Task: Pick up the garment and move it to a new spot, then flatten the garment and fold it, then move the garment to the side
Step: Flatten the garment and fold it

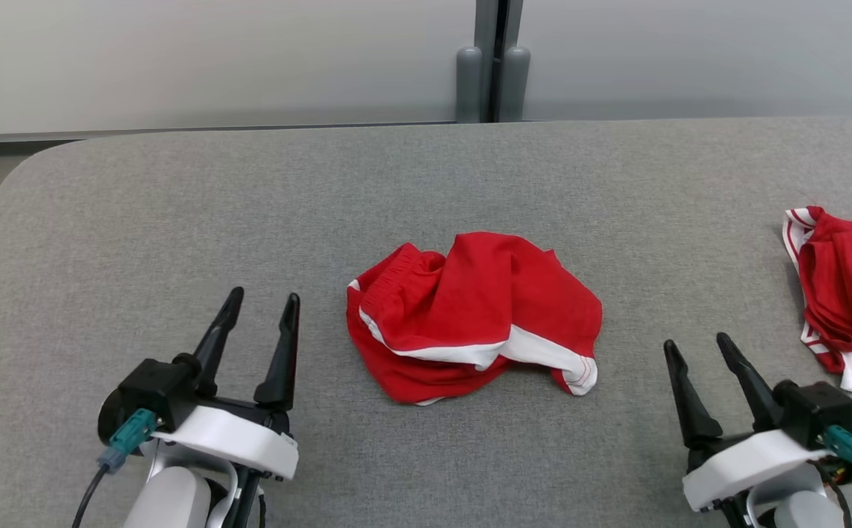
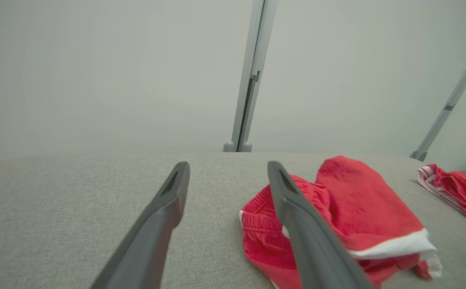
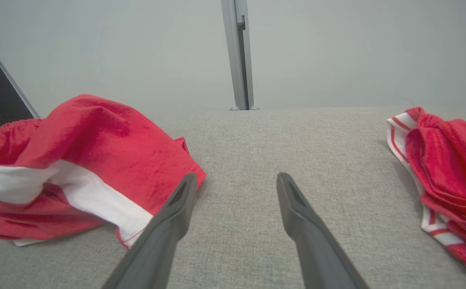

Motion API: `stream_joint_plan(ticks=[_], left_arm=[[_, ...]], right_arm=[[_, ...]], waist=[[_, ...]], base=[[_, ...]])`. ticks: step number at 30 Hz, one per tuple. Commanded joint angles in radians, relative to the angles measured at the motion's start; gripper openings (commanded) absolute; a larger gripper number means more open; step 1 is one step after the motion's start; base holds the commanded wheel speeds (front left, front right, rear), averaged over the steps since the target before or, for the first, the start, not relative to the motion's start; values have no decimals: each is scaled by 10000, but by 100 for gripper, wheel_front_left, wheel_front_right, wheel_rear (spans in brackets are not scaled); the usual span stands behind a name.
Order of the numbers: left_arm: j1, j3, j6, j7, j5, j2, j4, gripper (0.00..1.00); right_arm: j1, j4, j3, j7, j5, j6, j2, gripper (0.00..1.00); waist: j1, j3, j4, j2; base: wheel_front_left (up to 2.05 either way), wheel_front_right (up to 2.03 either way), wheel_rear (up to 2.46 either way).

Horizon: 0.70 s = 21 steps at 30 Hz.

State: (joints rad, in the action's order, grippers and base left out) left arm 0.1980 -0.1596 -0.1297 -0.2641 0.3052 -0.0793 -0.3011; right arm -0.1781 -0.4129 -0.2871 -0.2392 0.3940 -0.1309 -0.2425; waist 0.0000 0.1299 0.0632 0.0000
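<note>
A crumpled red garment (image 1: 470,315) with white trim lies in a heap at the middle of the grey table (image 1: 177,213). It also appears at the right of the left wrist view as the garment (image 2: 349,212) and at the left of the right wrist view as the garment (image 3: 80,160). My left gripper (image 1: 263,299) hovers open to the garment's left, nothing between its fingers (image 2: 157,224). Off to the garment's right my right gripper (image 1: 696,345) is open too, its fingers (image 3: 309,228) over bare table.
A second red and white garment (image 1: 847,293) lies at the table's right edge, close to my right gripper, and shows in the wrist views as that garment (image 2: 457,188) (image 3: 445,172). A grey partition with a post (image 1: 492,66) stands behind the table.
</note>
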Motion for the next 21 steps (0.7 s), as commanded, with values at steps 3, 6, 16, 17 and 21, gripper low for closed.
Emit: stream_joint_plan(ticks=[3,6,16,17,21], left_arm=[[199,-751,-11,2,530,-511,23,100],[294,-1672,-10,4,1226,-1038,10,100],[1712,-5234,-12,2,3676,-3184,-619,100],[1892,-5525,-12,2,3833,-3284,-712,100],[2496,-6517,-12,2,4713,-3477,-877,100]], right_arm=[[335,50,714,-147,-718,5,450,100],[392,113,1111,-191,-1219,5,786,100],[232,271,1661,-114,-1987,5,1189,100],[224,291,1655,-94,-2026,5,1218,100],[159,354,1642,-22,-2127,5,1274,100]], waist=[[0,73,-135,0],[0,137,-231,0],[0,458,-452,0],[0,495,-479,0],[0,631,-572,0]], base=[[0,0,0],[0,0,0],[0,0,0],[0,0,0],[0,0,0]])
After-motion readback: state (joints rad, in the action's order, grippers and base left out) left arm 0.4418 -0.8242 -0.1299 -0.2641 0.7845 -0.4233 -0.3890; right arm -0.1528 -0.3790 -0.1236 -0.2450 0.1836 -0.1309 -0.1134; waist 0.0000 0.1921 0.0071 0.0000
